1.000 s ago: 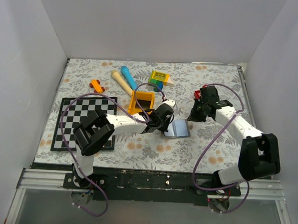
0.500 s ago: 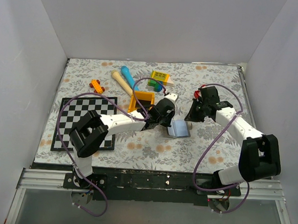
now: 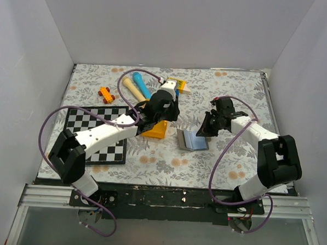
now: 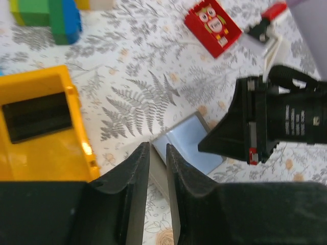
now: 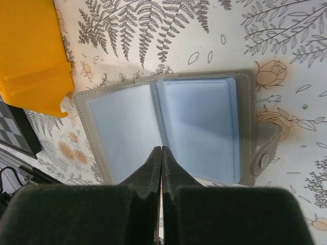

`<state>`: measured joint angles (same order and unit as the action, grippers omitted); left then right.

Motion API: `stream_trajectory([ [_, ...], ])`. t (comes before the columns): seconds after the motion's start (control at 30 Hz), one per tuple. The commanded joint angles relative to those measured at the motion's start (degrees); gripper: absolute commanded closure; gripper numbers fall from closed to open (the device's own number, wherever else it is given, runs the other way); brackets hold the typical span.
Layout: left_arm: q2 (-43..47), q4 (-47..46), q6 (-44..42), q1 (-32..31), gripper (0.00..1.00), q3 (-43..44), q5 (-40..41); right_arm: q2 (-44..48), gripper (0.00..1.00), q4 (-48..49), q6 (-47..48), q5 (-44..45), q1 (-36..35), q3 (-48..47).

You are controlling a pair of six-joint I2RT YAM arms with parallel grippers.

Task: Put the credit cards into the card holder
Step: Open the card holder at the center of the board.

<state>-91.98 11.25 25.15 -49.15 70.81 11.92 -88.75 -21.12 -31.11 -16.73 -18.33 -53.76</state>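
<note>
While both arms are hanging over the middle of the surface (image 3: 166,166), the chessboard mat (image 3: 94,135) is lying flat at the far left. An orange toy (image 3: 106,93) is sitting behind it, then a beige pin (image 3: 129,88) and a blue pin (image 3: 141,84), lying side by side.

Next: the orange tray (image 4: 46,153) is sitting on the surface with one black credit card (image 4: 37,116) lying flat inside it. No other card is showing in any view. A green-and-blue block (image 4: 46,18) is sitting behind the tray.

The left gripper (image 4: 157,150) is hovering over the tray's right side. Its jaws are standing a narrow gap apart, pinching nothing. In the wrist view, their tips are lining up over the strip between the tray and the card holder.

The card holder (image 5: 194,122) is lying partly open, its left cover tilted up, just right of the tray, not touching it. Its pale blue pockets are facing up, and its snap tab (image 5: 265,153) is sticking out on the side away from the tray.

The right gripper (image 5: 161,149) is coming in from the right, jaws pressed together and pinching nothing. Its tips are pointing at the holder's centre fold. They're hovering just above it, not touching it.

A red block (image 4: 213,28) with an owl print is lying beyond the holder, well apart from it.
</note>
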Motion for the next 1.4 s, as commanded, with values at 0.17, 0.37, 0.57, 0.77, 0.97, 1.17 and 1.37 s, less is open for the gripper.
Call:
stream_trajectory([
  [0.17,7.78,3.17,0.60,4.14,0.78,-4.09,1.61,-1.95,0.99,3.81,-1.23,-3.04,-4.78,0.14],
  [0.37,9.63,3.26,1.83,4.23,0.78,-6.73,2.40,-4.59,0.99,4.69,-2.19,-3.04,-8.82,-0.91],
  [0.57,10.33,3.52,2.19,4.58,0.79,-7.96,2.75,-7.40,0.99,5.04,-2.81,-2.25,-11.47,-2.40],
  [0.77,10.77,4.05,2.19,4.76,0.79,-8.49,3.46,-7.32,0.99,4.60,-2.81,-1.12,-11.82,-2.84],
  [0.97,11.21,4.13,2.54,4.85,0.79,-9.11,3.55,-6.96,0.99,2.67,-1.67,0.65,-11.82,-3.72],
  [1.17,12.70,4.49,2.54,5.02,0.78,-9.72,4.60,-5.12,0.99,1.62,-1.50,2.75,-11.82,-4.16],
  [1.37,13.06,4.66,2.28,5.20,0.77,-9.63,4.34,-2.92,0.99,-3.65,0.70,8.37,-11.82,-7.23],
])
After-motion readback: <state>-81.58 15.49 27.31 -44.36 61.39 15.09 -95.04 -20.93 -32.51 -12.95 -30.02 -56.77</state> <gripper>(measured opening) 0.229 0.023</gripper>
